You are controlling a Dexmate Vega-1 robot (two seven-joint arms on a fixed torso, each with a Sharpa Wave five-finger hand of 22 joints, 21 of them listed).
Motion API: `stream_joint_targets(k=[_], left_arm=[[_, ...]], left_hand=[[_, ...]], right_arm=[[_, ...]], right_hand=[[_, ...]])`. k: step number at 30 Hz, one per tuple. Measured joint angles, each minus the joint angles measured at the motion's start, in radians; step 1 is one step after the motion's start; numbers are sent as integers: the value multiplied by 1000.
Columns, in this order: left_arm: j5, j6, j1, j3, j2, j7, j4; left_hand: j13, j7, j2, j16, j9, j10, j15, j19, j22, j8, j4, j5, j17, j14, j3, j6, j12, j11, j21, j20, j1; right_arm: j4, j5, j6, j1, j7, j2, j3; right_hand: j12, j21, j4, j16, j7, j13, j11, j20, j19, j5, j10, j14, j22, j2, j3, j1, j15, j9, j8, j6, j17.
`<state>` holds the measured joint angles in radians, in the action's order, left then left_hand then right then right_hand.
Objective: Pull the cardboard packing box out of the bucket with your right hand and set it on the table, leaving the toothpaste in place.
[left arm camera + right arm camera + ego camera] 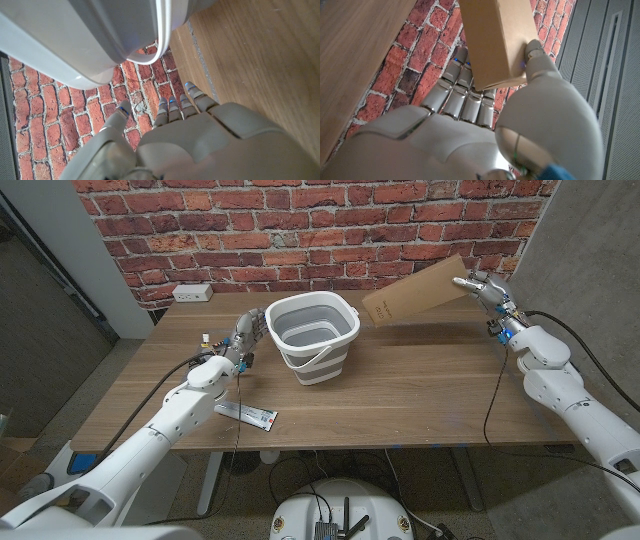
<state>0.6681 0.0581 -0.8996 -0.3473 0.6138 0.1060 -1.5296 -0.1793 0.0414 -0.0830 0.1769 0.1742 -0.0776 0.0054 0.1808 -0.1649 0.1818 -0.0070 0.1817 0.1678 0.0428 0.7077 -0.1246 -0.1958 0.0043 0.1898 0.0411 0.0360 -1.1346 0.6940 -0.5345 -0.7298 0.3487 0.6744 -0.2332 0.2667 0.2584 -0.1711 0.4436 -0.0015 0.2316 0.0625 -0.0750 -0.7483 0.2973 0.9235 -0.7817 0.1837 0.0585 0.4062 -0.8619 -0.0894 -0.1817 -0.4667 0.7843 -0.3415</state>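
My right hand (482, 288) grips one end of the flat brown cardboard box (415, 292) and holds it in the air, tilted, to the right of the bucket and above the table's far right. The right wrist view shows the cardboard box (492, 37) clamped between thumb and fingers of my right hand (485, 125). The white and grey bucket (311, 335) stands mid-table; its inside looks bare from here. A toothpaste box (247, 415) lies on the table near the front left. My left hand (243, 343) stands just left of the bucket, fingers apart, holding nothing; the bucket's wall (90, 35) looms before the left hand (185, 140).
The wooden table (420, 390) has bare surface right of the bucket and along the front. A brick wall runs behind it, and a white power strip (192, 293) sits at the back left corner. A cable hangs over the right side.
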Motion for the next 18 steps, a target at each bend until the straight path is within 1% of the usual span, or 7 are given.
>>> stream_joint_targets(k=[14, 18], left_arm=[[-1, -6, -18, 7, 10, 15, -26], [-1, -6, -22, 8, 12, 18, -32]], left_hand=[[0, 0, 0, 0, 0, 0, 0, 0, 0, 0, 0, 0, 0, 0, 0, 0, 0, 0, 0, 0, 0], [0, 0, 0, 0, 0, 0, 0, 0, 0, 0, 0, 0, 0, 0, 0, 0, 0, 0, 0, 0, 0]], right_arm=[[16, -52, -12, -2, -52, -2, -23], [18, -62, -15, -4, -63, -2, -28]], right_hand=[[-1, 0, 0, -4, 2, -1, 0, -2, 2, -1, 0, 0, 5, 0, 0, 0, 0, 0, 0, 2, 0], [-1, 0, 0, -7, 4, -1, 0, -4, 4, 2, 0, 0, 5, 0, 0, 0, 0, 0, 5, 4, 0]])
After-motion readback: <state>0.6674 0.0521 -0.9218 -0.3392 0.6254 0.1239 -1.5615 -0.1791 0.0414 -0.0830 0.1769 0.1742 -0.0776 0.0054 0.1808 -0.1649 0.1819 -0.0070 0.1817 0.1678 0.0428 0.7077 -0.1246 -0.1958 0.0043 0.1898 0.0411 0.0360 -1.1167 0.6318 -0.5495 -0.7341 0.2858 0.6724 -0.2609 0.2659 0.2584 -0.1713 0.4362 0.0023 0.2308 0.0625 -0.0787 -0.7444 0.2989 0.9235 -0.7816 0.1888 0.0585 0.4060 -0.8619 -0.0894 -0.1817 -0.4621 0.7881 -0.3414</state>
